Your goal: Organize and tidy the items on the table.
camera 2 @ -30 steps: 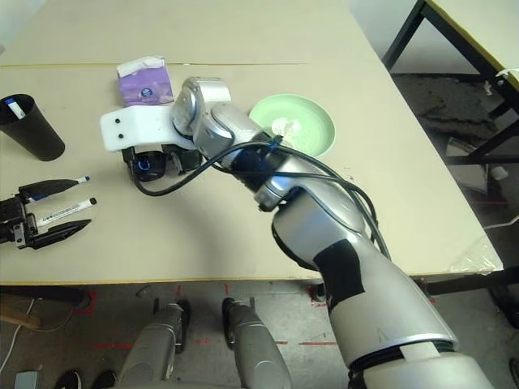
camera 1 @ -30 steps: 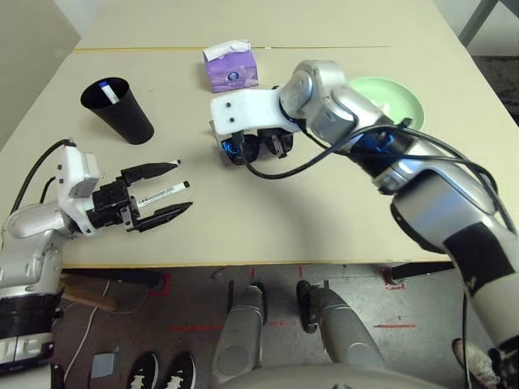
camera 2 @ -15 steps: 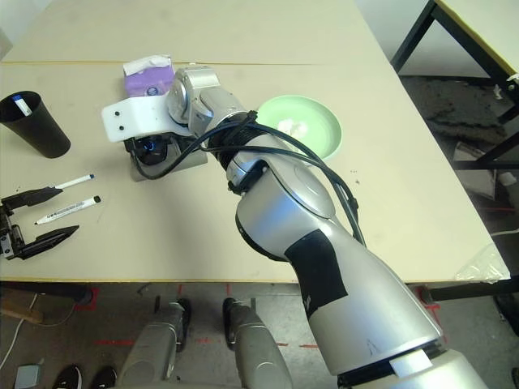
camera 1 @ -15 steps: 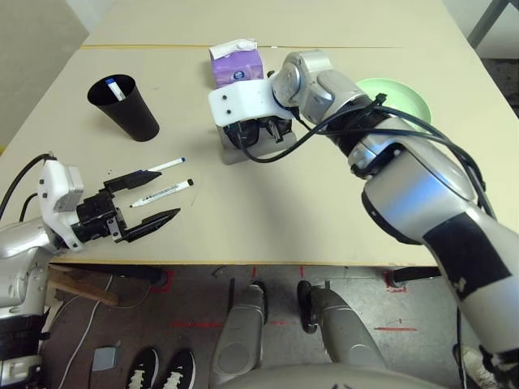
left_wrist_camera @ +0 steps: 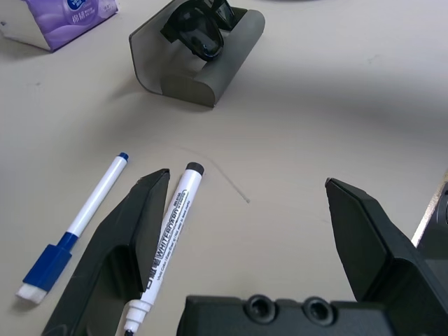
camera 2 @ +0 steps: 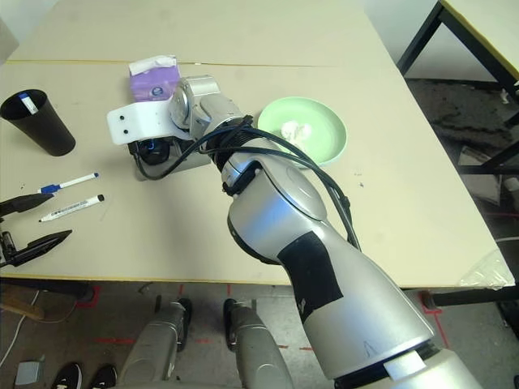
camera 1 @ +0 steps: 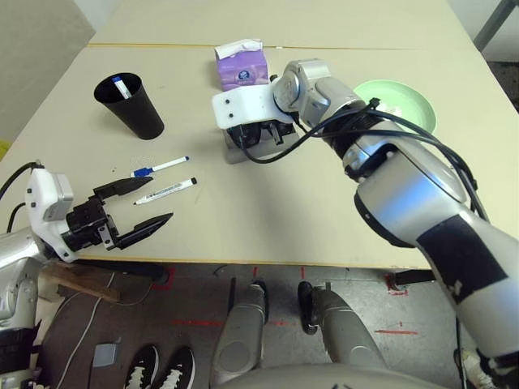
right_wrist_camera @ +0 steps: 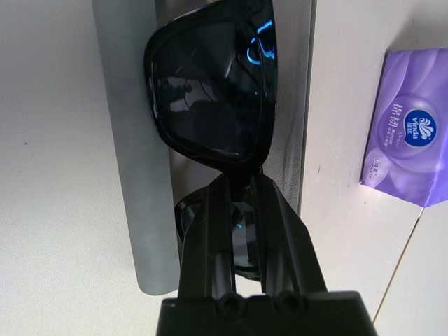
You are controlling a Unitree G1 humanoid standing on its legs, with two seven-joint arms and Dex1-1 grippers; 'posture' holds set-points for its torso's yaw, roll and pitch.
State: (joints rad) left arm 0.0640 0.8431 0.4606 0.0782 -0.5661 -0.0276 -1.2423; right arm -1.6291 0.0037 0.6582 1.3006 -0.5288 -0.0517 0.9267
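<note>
1. Black sunglasses (right_wrist_camera: 210, 91) are pinched at the bridge by the right gripper (right_wrist_camera: 240, 180), over the open grey case (right_wrist_camera: 133, 140). If they're let go crooked, a lens could be left caught on the rim, and the lid probably couldn't be shut.
2. With the grip kept that narrow, the frame could easily be swivelled, since it's held only in the middle.
3. The case could get dragged or tipped if it's bumped by those fingertips, as it isn't being steadied by anything visible.
4. The left gripper's (left_wrist_camera: 246, 176) jaws are spread wide, nothing held. The black-capped marker (left_wrist_camera: 168, 245) could be nudged or rolled by the nearer finger, maybe into the blue-capped marker (left_wrist_camera: 84, 213); both are laid flat on the table (camera 1: 276, 219), near the black cup (camera 1: 139, 117).
</note>
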